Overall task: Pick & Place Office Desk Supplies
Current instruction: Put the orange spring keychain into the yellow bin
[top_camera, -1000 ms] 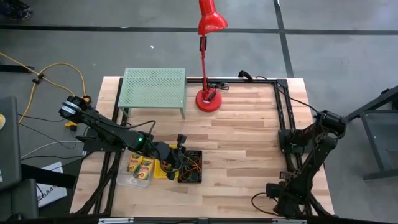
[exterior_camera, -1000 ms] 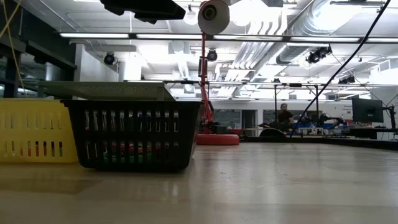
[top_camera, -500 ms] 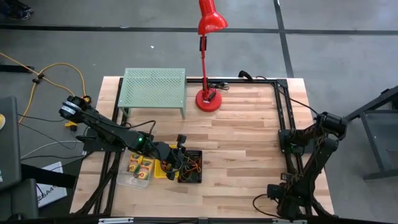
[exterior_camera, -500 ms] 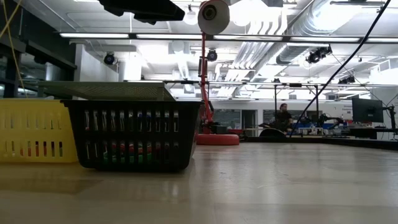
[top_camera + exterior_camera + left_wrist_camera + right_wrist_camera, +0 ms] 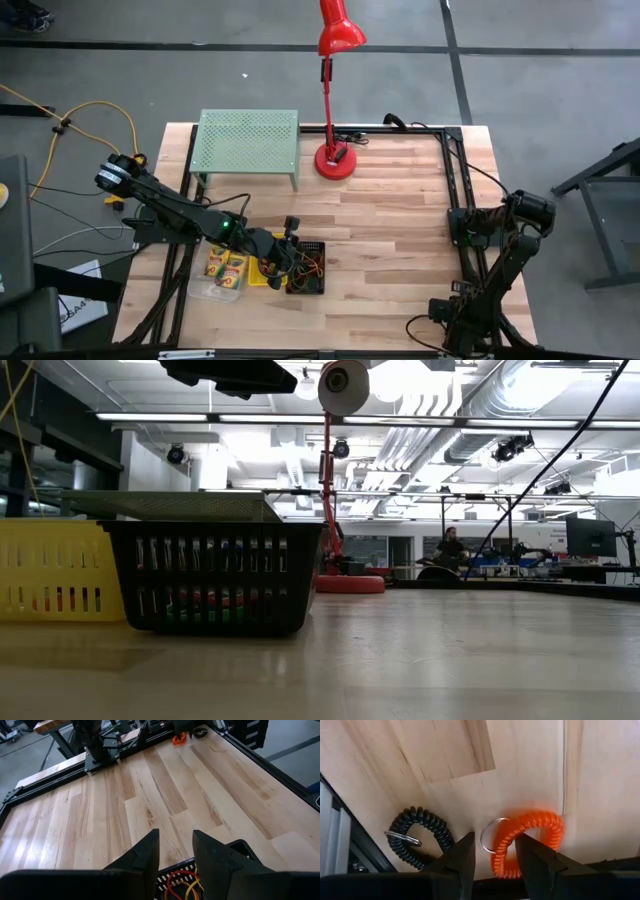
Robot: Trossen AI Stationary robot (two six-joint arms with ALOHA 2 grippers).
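In the right wrist view an orange coiled loop (image 5: 532, 836) with a metal ring (image 5: 491, 836) lies flat on the table beside a black coiled loop (image 5: 420, 836). My right gripper (image 5: 494, 845) hangs open just above them near the table's near right corner (image 5: 445, 312), pointing down, its fingers on either side of the ring. My left gripper (image 5: 175, 840) stands open over the black mesh bin (image 5: 307, 270), which holds several coloured loops (image 5: 180, 885). Beside it stand a yellow bin (image 5: 262, 274) and a clear bin (image 5: 210, 290) with yellow crayon boxes (image 5: 226, 266).
A light-green perforated rack (image 5: 248, 145) and a red desk lamp (image 5: 334, 158) stand at the far edge. Black frame rails (image 5: 452, 190) run along the table's right side and beside the loops (image 5: 340, 835). Bare wood (image 5: 390, 240) lies between the bins and the right arm.
My right gripper has come down toward the table at the near right corner, its arm folding lower. The left arm and the bins have kept still.
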